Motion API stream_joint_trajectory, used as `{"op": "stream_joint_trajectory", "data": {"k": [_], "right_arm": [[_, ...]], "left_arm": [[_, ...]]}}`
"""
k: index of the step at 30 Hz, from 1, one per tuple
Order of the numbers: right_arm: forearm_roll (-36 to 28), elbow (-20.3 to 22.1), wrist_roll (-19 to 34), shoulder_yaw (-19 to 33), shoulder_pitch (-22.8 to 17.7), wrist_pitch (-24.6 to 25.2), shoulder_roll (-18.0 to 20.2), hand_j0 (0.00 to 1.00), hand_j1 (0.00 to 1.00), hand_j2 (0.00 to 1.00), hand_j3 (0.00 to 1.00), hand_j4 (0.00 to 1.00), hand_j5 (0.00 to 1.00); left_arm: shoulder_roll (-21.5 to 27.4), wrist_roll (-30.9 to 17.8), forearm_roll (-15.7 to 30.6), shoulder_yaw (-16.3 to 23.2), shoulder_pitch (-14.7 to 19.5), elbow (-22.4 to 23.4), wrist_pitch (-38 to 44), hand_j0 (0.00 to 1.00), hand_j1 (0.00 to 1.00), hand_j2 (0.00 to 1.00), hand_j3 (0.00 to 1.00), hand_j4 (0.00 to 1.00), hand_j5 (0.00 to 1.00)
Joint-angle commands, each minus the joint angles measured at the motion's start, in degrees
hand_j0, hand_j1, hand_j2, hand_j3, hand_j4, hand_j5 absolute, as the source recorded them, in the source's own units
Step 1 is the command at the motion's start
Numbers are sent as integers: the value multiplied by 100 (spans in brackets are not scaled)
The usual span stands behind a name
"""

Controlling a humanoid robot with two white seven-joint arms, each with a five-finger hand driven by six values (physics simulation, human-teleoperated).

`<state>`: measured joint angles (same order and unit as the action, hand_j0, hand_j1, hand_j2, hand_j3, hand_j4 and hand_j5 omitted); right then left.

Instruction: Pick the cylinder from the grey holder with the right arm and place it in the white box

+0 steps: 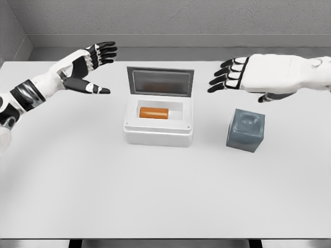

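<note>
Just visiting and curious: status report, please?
Left hand open, right hand open, both empty. Orange cylinder lying in white box. Grey holder empty. Nothing in the way.

The cylinder (153,112) lies in the box (158,133), left of and below the right hand (232,75); the holder (246,130) sits directly beneath that hand.

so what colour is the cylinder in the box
Orange, seen in the head view: cylinder in the box.

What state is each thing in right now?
Box: lid up, open.
Cylinder: lying inside the box.
Holder: empty, upright on the table.
Left hand: open, holding nothing.
Right hand: open, holding nothing, above the table.
</note>
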<state>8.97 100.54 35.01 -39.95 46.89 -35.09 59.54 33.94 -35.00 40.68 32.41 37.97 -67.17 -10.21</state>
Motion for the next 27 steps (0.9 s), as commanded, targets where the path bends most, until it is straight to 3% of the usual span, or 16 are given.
{"op": "stream_joint_trajectory", "data": {"k": [1, 2, 5, 8, 10, 14, 27], "right_arm": [[-589, 80, -1, 1076, -126, 9, 304, 100, 100, 100, 100, 100, 100], [-730, 71, -1, 1595, -733, 9, 164, 100, 100, 100, 100, 100, 100], [-1125, 71, -1, 2527, -1761, 9, -65, 100, 100, 100, 100, 100, 100], [-1170, 80, -1, 3449, -2683, 9, -969, 100, 100, 100, 100, 100, 100], [-1143, 71, -1, 3802, -3124, 9, -1287, 100, 100, 100, 100, 100, 100], [-1170, 36, -1, 3811, -3318, 9, -1260, 100, 100, 100, 100, 100, 100], [-1170, 36, -1, 3811, -3344, 9, -1287, 100, 100, 100, 100, 100, 100]], "left_arm": [[-124, 0, 28, 125, 9, 125, -7, 100, 100, 100, 100, 100, 100], [-177, 0, 28, 143, 44, 169, 1, 100, 100, 100, 100, 100, 100], [-317, 0, 28, 196, 123, 186, 1, 100, 100, 100, 100, 100, 100], [-493, 0, -51, 222, 149, 186, 1, 100, 100, 100, 100, 100, 100], [-511, 0, -51, 275, 176, 186, 1, 100, 100, 100, 100, 100, 100], [-555, 0, -60, 292, 176, 186, 1, 100, 100, 100, 100, 100, 100], [-476, 0, -139, 275, 62, -16, -60, 100, 100, 100, 100, 100, 100]]}}
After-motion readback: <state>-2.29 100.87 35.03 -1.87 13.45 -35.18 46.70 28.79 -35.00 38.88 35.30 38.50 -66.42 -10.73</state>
